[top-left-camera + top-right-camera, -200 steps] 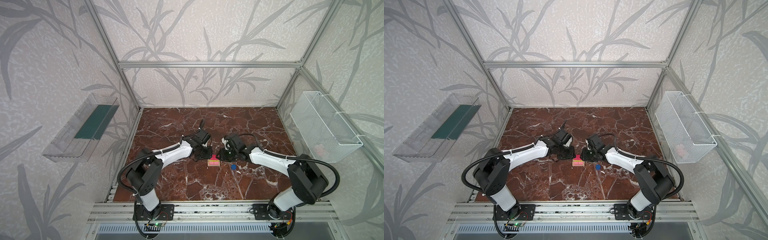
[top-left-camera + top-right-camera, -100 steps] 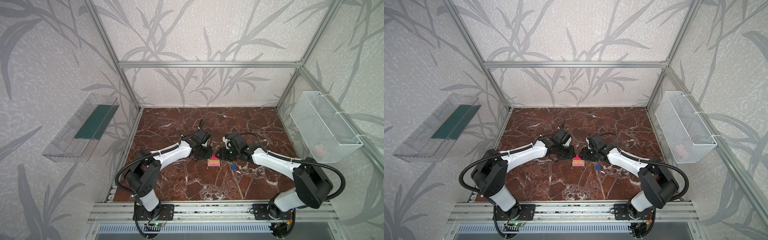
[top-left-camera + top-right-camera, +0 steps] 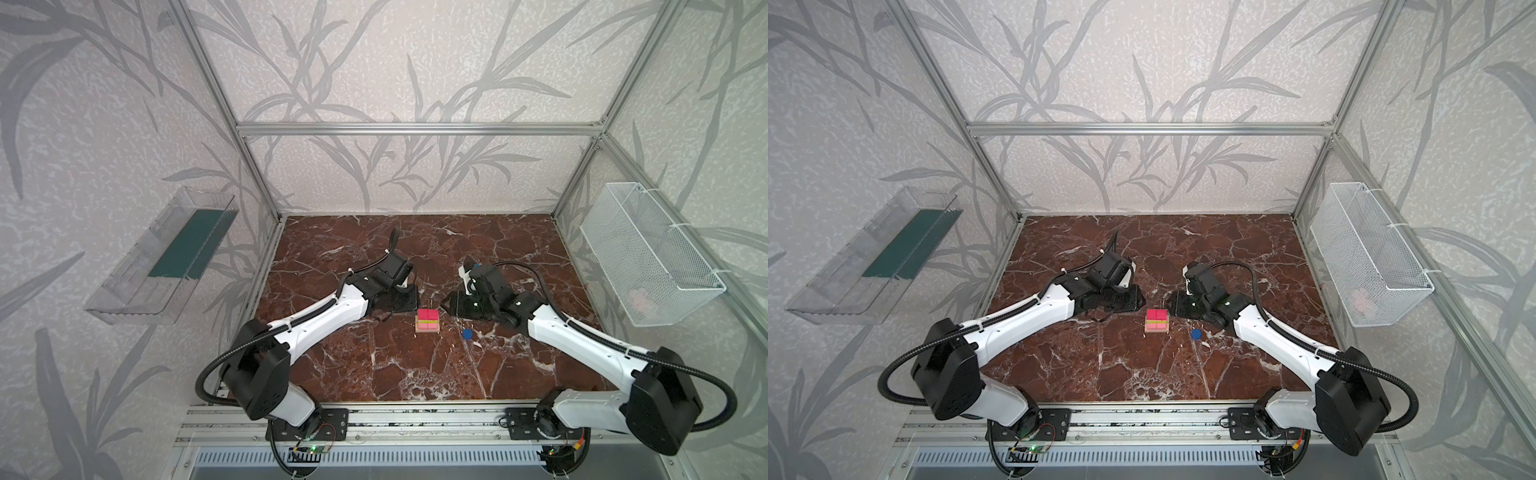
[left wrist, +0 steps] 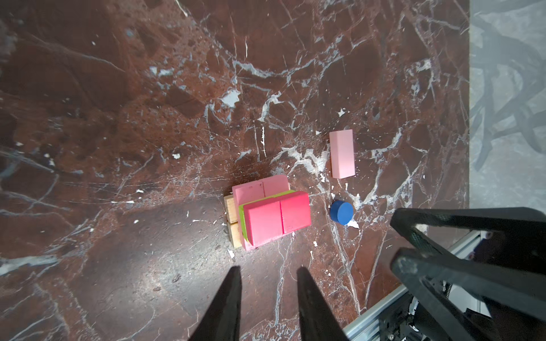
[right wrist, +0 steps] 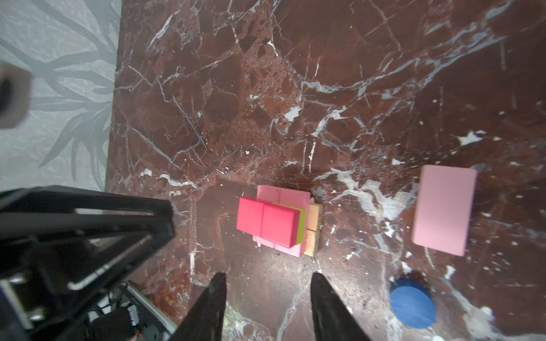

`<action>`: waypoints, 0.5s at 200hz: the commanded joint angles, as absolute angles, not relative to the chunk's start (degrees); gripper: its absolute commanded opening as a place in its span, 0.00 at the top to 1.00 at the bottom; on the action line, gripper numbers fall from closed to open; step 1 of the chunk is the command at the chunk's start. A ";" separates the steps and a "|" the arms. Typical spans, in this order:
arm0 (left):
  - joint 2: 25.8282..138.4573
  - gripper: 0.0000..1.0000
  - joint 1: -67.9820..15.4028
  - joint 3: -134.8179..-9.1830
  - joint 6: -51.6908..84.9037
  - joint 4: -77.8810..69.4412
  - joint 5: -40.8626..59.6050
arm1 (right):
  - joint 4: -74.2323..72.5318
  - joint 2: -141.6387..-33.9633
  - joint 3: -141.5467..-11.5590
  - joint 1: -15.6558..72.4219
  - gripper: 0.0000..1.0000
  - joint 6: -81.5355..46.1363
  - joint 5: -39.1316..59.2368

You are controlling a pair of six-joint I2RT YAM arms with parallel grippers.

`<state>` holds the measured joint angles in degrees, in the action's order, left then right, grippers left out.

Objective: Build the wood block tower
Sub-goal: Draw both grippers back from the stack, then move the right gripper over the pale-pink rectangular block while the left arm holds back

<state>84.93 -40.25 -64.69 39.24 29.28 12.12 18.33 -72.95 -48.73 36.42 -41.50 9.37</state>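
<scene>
The tower (image 3: 427, 322) stands mid-floor between both grippers. Its tan bars (image 4: 232, 218) lie lowest, then pink bars (image 4: 260, 187), a lime-green bar (image 5: 301, 227) and two red cubes (image 4: 277, 217) on top. A blue disc (image 3: 467, 333) sits on the floor just right of it. A loose pink bar (image 4: 342, 153) lies flat further off and is hidden in both top views. My left gripper (image 4: 269, 268) is open and empty, a short gap from the tower's left side. My right gripper (image 5: 269, 274) is open and empty at the tower's right side.
A clear plastic bin (image 3: 162, 257) hangs on the left wall. A white wire basket (image 3: 648, 257) hangs on the right wall with something pink inside. An aluminium rail (image 3: 415, 419) runs along the marble floor's front edge. Frame posts mark the corners.
Both grippers stay beside the tower and have risen. Their jaws stand a little wider apart than a second ago.
</scene>
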 commanded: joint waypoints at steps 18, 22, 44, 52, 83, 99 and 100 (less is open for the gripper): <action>77.24 0.67 -40.34 -62.07 37.66 32.35 5.90 | 22.53 -69.03 -44.42 35.91 0.72 -41.71 3.30; 76.39 0.67 -40.34 -61.60 37.63 32.22 5.32 | 22.57 -68.87 -44.04 35.84 0.74 -41.87 2.97; 71.50 0.66 -40.19 -58.53 37.65 31.07 2.85 | 22.40 -69.43 -42.53 35.41 0.86 -42.34 1.45; 69.89 0.66 -40.08 -57.86 37.62 31.30 2.06 | 22.32 -70.14 -42.24 35.16 0.90 -42.37 1.16; 64.46 0.64 -39.73 -55.61 37.56 32.22 -0.54 | 21.26 -74.55 -42.13 34.31 1.00 -42.25 1.35; 62.52 0.64 -39.48 -54.64 37.46 32.27 -1.35 | 19.45 -77.09 -42.14 33.85 1.00 -41.94 2.28; 62.41 0.64 -39.47 -54.56 37.45 32.26 -1.38 | 19.35 -77.17 -42.12 33.76 1.00 -41.98 2.42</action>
